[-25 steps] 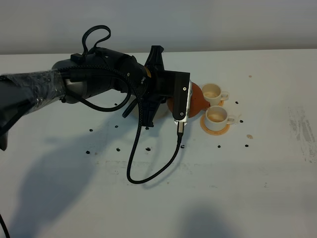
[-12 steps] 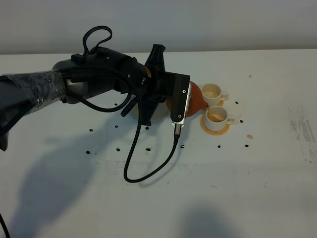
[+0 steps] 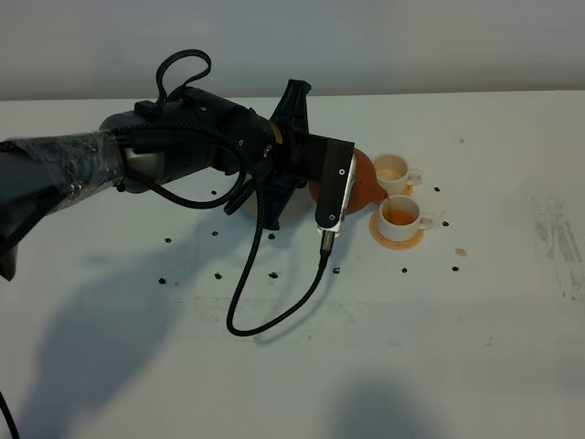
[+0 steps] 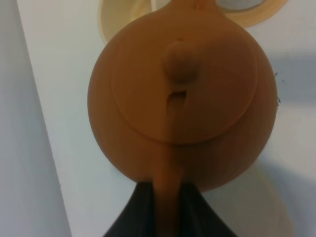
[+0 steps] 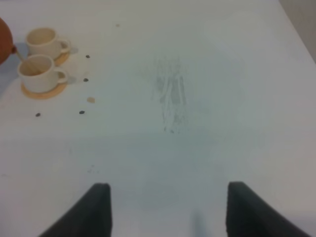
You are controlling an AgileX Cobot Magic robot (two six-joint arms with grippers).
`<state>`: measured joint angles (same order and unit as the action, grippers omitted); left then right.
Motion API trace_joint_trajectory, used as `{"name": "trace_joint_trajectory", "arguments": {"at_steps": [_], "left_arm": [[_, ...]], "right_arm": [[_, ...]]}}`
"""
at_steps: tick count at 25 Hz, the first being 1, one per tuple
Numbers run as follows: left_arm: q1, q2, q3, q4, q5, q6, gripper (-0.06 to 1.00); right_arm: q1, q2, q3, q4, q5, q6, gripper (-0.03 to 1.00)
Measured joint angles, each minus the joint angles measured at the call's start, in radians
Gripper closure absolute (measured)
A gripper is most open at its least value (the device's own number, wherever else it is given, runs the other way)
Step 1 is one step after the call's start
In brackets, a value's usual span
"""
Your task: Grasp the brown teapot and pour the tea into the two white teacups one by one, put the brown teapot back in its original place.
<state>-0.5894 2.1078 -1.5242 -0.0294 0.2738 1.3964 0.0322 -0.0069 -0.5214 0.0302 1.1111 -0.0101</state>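
Brown teapot (image 3: 367, 179): off the surface, tipped spout-down over nearer teacup (image 3: 399, 214). Lid and knob face the left wrist camera. Amber tea sits in that cup, and the right wrist view shows a thin stream running into it. Farther teacup (image 3: 391, 169): pale inside, likely unfilled, hard to tell. Both cups on orange-tan coasters (image 3: 397, 236), just beside each other.

Left claw (image 4: 168, 200): clamped together on the teapot's loop handle, a dark finger on either side. Right claw (image 5: 170, 210): fingers apart, nothing between them, well apart from the cups over bare surface (image 5: 197, 123).

Beige saucer (image 3: 249, 203): partly hidden under the left arm, on the side of the pot away from the cups.

Pouring well, as judged:
- Shallow tilt, slow stream; nothing pins the lid.
- Level out before the tea nears the rim.
- Raise the spout fully before shifting to the farther teacup.
- Mind the pot's belly against the nearer cup's rim and handle.
- Likely faults: drips on the coaster, a nudged cup.
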Motion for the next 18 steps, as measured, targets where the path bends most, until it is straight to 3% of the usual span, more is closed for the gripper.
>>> {"name": "trace_joint_trajectory", "arguments": {"at_steps": [18], "left_arm": [[0.000,0.000,0.000,0.046,-0.042,0.029,0.86]], "right_arm": [[0.000,0.000,0.000,0.000,0.000,0.000,0.48]]}}
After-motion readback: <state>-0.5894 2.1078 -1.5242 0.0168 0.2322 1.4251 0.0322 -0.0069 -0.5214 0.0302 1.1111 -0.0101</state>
